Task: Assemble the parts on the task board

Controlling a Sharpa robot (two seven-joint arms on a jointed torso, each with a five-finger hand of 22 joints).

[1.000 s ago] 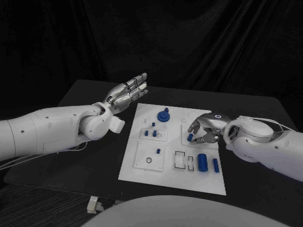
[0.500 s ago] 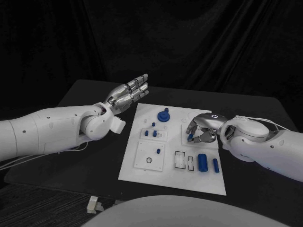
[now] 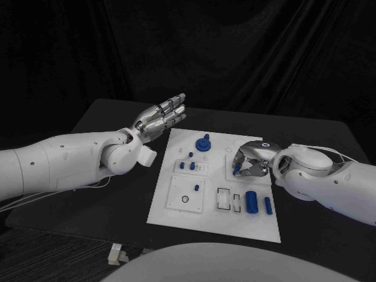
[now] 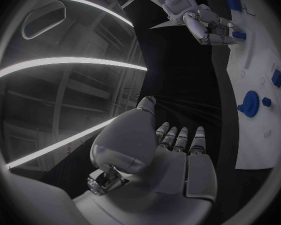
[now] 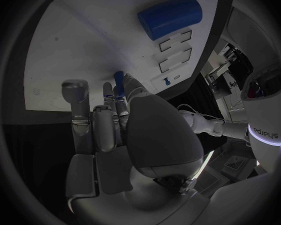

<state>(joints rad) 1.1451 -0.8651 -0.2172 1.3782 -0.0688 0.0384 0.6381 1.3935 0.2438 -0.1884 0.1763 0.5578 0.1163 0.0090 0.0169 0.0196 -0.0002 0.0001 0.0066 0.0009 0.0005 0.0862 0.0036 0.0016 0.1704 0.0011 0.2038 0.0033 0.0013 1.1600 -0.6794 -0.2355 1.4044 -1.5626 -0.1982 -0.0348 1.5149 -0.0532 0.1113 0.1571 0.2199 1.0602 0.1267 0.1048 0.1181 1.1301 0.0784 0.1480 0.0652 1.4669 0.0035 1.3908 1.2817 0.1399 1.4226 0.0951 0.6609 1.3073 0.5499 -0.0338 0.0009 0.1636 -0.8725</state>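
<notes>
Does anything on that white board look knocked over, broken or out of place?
Nothing stands out. The board lies flat, its blue parts sit tidily, the right hand works a small part, and the left hand hovers open beside it.

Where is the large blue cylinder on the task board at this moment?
In the head view, the large blue cylinder lies on the task board, near its front right, between white slots and a thinner blue piece, nearer the robot than the right robot hand.

Black curtain [image 3: 239,53] hangs in folds behind my table [image 3: 111,117], pretty much swallowing the whole back of the room. The tabletop is matte black too, so it all blends together. Off my wrist I can see long strip lights [image 4: 65,62] glowing across the ceiling, plus some dark floor [image 3: 36,252] below the table edge.
</notes>
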